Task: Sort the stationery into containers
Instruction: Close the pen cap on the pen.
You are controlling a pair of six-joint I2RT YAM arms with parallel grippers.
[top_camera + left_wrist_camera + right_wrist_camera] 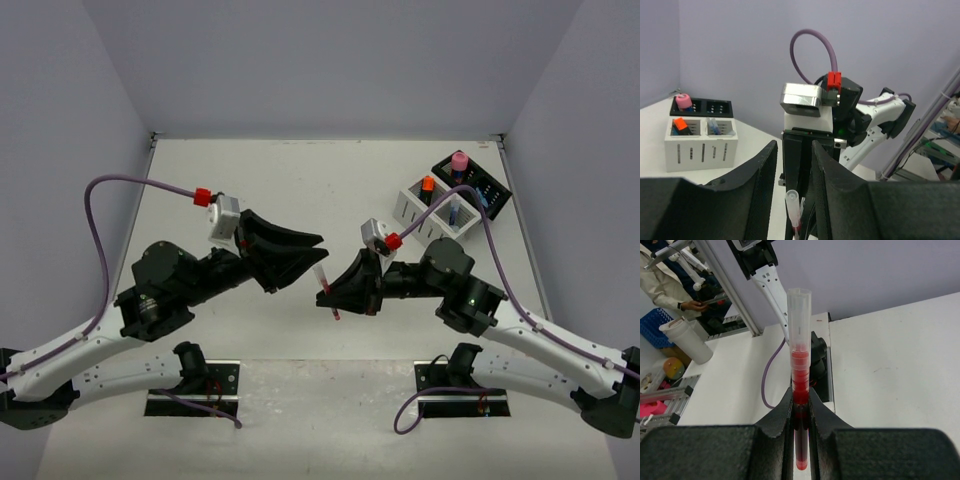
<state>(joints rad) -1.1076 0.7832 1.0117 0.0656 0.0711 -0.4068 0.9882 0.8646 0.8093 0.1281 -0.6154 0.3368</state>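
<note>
My right gripper (335, 292) is shut on a red pen (324, 284) with a clear cap and holds it above the table's middle. The right wrist view shows the pen (799, 365) upright between the closed fingers (782, 415). My left gripper (312, 250) is open and faces the right one, close to the pen's capped end. In the left wrist view the cap (792, 202) shows in the gap between the open fingers (762, 180). The white box (436, 212) and black box (476, 182) stand at the far right. They hold a pink cylinder (459, 160) and an orange highlighter (427, 185).
The left wrist view shows the white box (699, 150) with the orange highlighter (679, 124) in one compartment and a blue pen (715, 125) in the other. The black box (715, 106) behind holds the pink cylinder (684, 100). Walls enclose the table.
</note>
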